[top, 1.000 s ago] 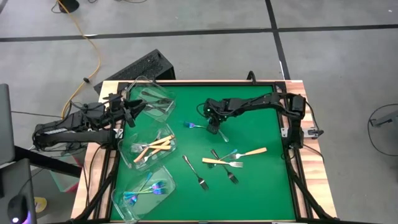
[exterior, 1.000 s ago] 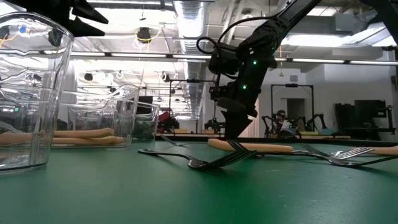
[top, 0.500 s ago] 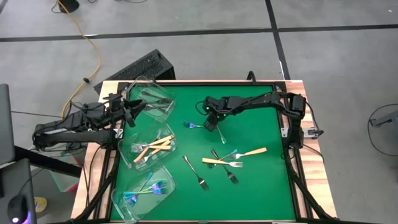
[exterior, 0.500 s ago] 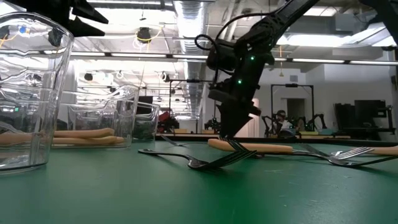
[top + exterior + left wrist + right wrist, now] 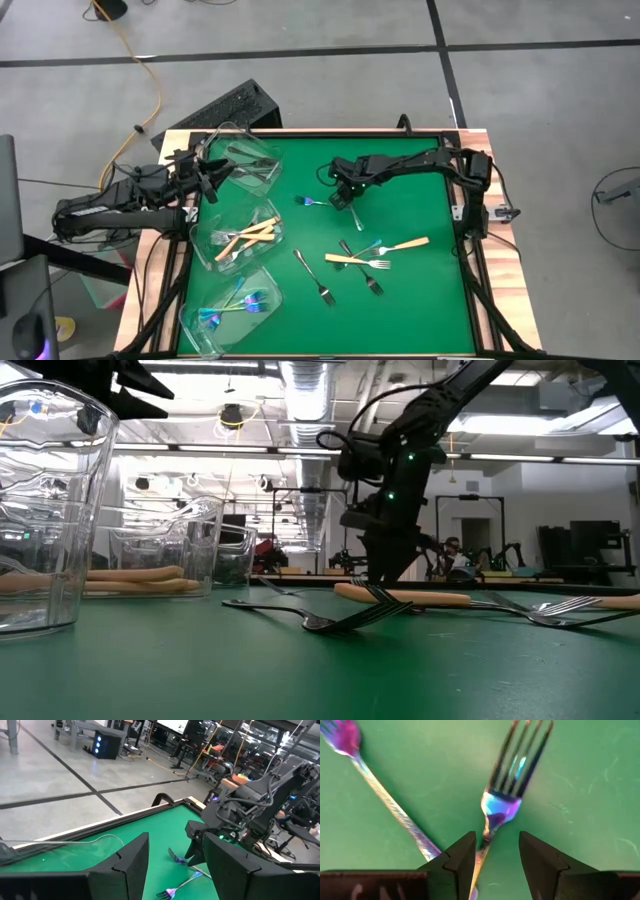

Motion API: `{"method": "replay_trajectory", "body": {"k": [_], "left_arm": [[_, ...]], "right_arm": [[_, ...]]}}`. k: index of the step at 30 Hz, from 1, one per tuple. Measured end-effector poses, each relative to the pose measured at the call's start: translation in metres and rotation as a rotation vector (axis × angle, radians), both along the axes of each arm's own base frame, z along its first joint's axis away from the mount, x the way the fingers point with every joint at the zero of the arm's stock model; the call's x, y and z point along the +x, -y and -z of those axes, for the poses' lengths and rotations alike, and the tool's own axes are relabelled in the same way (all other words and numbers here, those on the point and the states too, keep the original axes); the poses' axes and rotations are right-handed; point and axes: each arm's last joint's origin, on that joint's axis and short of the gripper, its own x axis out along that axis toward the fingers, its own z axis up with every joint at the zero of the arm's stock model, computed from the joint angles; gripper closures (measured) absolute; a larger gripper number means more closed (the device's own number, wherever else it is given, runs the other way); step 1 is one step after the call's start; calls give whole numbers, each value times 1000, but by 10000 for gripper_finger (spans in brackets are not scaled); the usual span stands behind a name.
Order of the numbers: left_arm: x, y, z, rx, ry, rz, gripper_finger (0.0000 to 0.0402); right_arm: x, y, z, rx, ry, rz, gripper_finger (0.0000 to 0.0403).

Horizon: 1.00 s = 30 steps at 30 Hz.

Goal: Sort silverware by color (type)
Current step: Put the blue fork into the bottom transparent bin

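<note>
right tool: your right tool (image 5: 343,198) sits low over the green table (image 5: 420,280), fingers apart and holding nothing, straddling the neck of a blue-purple fork (image 5: 512,775) in the right wrist view.
left tool: your left tool (image 5: 210,178) waits at the table's left edge by the top tub (image 5: 250,160); fingers spread, nothing between them.
target: two blue-purple forks (image 5: 312,202) lie crossed under the right tool, one still flat on the table, the other (image 5: 380,795) angled across it.
sorted so far: cream-handled forks sit in the middle tub (image 5: 240,240), blue-purple ones in the bottom tub (image 5: 235,305).
left to sort: a cluster right of centre (image 5: 370,255) with cream handles, grey metal and one more blue-purple fork; a grey fork (image 5: 313,276) lies near it.
handling: forks look light, stiff, thin and slick, so expect sliding on the cloth.
where to grip: pinch across the narrow neck or handle, not the prongs; flat metal hugs the table, so go low.
risk: the neighbouring fork may get caught in the same pinch.
progress: roughly half done, by my guess.
</note>
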Motion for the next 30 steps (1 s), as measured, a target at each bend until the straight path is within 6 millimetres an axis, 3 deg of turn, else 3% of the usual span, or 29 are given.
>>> {"method": "replay_trajectory", "body": {"k": [10, 25, 30], "left_arm": [[0, 0, 0, -3, 2, -3, 230], [0, 0, 0, -2, 2, -8, 230], [0, 0, 0, -2, 2, -8, 230]], "right_arm": [[-5, -1, 7, 8, -7, 23, 239], [-6, -1, 8, -4, -19, 32, 368], [-6, -1, 8, -9, -17, 33, 391]]}}
